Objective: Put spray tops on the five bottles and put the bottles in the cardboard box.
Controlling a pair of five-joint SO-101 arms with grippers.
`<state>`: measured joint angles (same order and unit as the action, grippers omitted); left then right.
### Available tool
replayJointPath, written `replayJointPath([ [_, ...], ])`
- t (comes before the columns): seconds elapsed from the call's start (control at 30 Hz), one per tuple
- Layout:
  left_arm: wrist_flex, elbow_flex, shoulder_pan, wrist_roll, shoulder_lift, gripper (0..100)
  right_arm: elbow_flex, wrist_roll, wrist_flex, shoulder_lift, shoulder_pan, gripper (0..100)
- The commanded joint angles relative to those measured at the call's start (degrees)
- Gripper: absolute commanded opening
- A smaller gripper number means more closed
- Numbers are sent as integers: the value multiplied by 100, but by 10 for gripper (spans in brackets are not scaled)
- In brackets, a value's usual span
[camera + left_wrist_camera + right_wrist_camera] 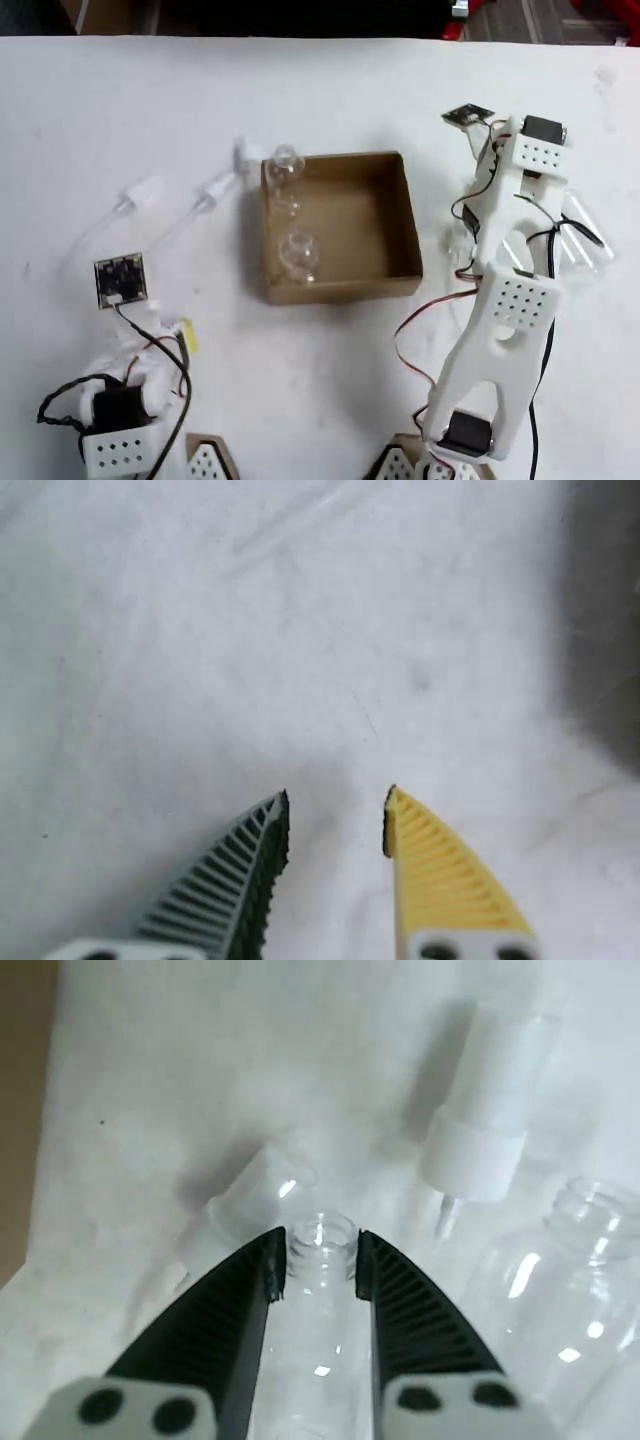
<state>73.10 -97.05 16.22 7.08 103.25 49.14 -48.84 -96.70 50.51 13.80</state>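
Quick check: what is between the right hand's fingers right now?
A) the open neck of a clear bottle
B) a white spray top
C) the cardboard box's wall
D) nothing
A: the right hand has its fingers against both sides of the clear bottle at its uncapped neck; the white spray top lies apart.

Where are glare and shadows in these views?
High view: glints on the clear plastic bottles in the brown cardboard box. Left wrist view: dark shadow on the white table beyond the open left pincer. Right wrist view: highlights on the clear bottle held by the right pincer.
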Motion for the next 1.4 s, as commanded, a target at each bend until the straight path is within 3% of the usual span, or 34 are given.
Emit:
replayJointPath([
  [0.0, 35, 0, 57, 70, 22, 151, 475, -53, -119, -312, 66, 16],
  [0.33, 0, 0, 57, 53, 31, 151, 967, 35, -207, -2369, -119, 16],
  [0.7, 35, 0, 57, 53, 31, 147, 888, 2154, -215, -4945, -673, 15],
  [0.97, 35, 0, 57, 62, 31, 147, -1301, 3385, -119, -6923, -1481, 15],
  [1.2, 35, 0, 57, 62, 31, 147, -3895, 4782, 2105, -8321, -2273, 17],
  [1.37, 35, 0, 57, 62, 31, 147, -5960, 4484, 4075, -8760, -2519, 16],
])
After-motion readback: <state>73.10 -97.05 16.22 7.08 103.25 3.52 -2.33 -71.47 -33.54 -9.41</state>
